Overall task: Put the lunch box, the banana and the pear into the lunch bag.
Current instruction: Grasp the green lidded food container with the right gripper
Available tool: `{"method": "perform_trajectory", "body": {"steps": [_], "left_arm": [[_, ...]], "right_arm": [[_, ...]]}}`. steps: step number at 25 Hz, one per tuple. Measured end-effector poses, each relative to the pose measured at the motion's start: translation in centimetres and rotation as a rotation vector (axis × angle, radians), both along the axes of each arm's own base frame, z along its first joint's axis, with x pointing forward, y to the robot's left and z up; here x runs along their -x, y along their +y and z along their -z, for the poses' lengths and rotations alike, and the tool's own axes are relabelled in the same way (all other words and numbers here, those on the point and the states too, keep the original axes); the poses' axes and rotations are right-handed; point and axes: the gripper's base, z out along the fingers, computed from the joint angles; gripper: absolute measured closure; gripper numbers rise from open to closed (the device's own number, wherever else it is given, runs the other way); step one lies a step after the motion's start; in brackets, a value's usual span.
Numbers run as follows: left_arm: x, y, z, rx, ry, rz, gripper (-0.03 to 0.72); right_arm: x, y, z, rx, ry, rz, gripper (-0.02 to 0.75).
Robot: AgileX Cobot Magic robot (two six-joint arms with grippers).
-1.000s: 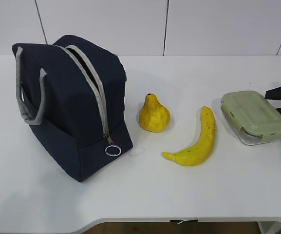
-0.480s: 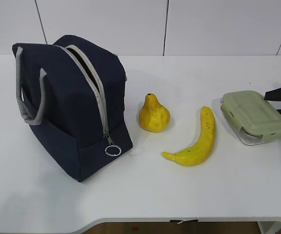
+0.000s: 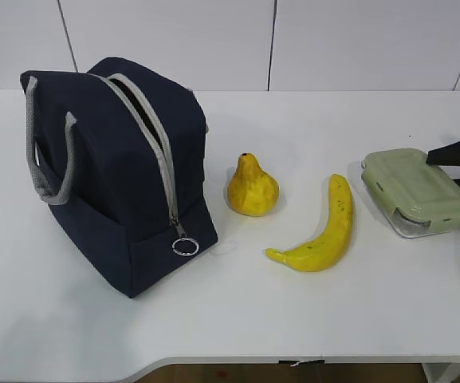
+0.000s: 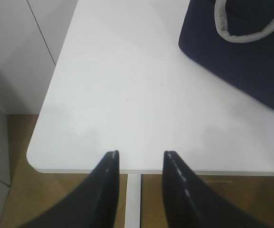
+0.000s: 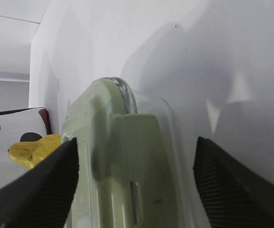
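Right claw [image 5: 134,185] wide, fingers either side of lunch box [image 3: 415,191], not gripping. Lunch box on desk [image 3: 309,303] at right edge. Banana [image 3: 321,230] just left of it, pear [image 3: 252,187] further left, upright. Lunch bag [image 3: 118,171] at far left, zipper open on top. Left claw [image 4: 139,164] partly spread, empty, above desk's corner near lunch bag.

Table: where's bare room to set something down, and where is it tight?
The front strip of the table below the banana and the far strip behind the pear are bare. So is the left corner beside the bag. Tight spots: between bag and pear, and between the banana and the lunch box, which the open right gripper straddles.
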Motion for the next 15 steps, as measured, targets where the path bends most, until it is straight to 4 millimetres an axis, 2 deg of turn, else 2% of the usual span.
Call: {"method": "perform_trajectory", "body": {"steps": [15], "left_arm": [[0.0, 0.0, 0.0, 0.0, 0.0, 0.0, 0.447]], "right_arm": [[-0.6, 2.1, 0.1, 0.015, 0.009, -0.066, 0.142]]}}
